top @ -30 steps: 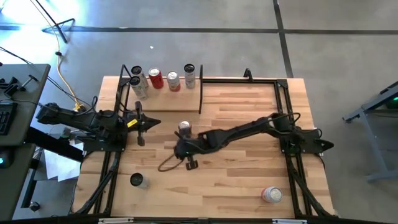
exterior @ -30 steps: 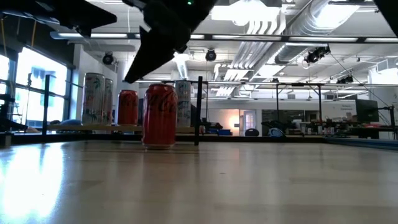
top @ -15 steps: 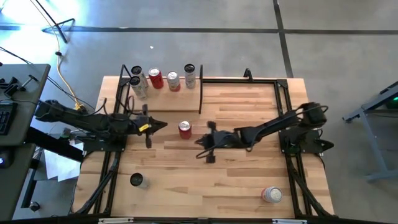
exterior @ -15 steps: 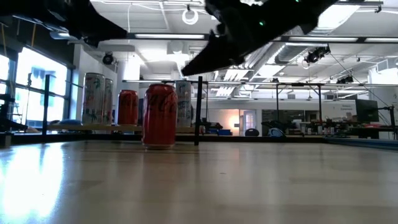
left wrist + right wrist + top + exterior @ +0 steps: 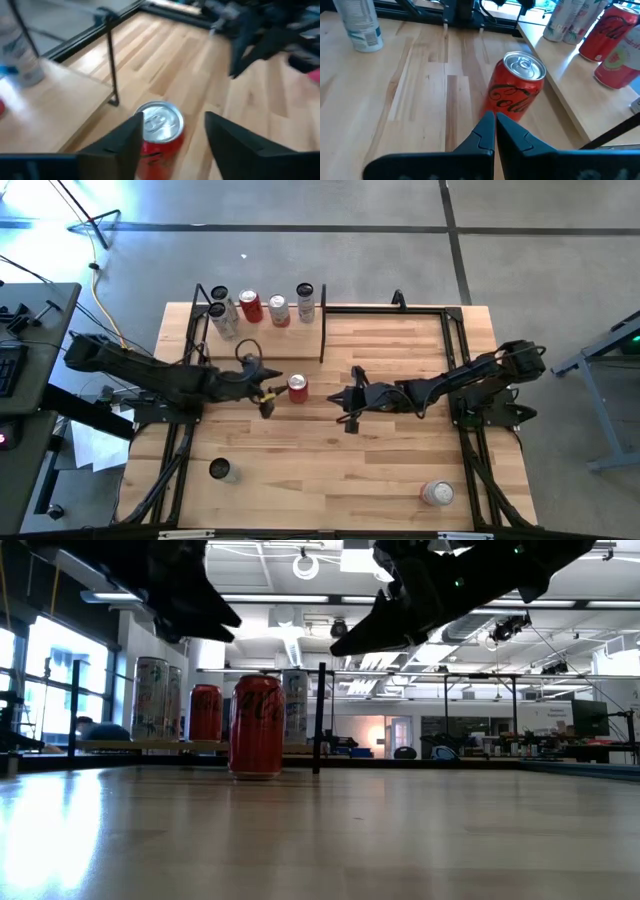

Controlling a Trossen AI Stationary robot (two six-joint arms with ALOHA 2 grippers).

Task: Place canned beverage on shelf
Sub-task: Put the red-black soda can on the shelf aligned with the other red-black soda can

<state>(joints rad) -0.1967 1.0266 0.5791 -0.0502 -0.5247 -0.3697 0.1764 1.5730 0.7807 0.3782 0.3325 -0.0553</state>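
The red cola can (image 5: 297, 388) stood upright on the counter (image 5: 400, 470) just before the shelf (image 5: 262, 336), the left tool (image 5: 268, 400) spread apart beside it, needing centring before clamping, while the right tool (image 5: 349, 408) sat pressed together nearby.

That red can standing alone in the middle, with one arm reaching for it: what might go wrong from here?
The left end effector is open with the red can still ahead of and below its fingers, not yet gripped; a push from one finger could tip it.

The shelf already holds five cans standing close together, so setting this one down could knock a neighbour.

The right end effector, shut, sits just across the can; the arms could touch if either swings.
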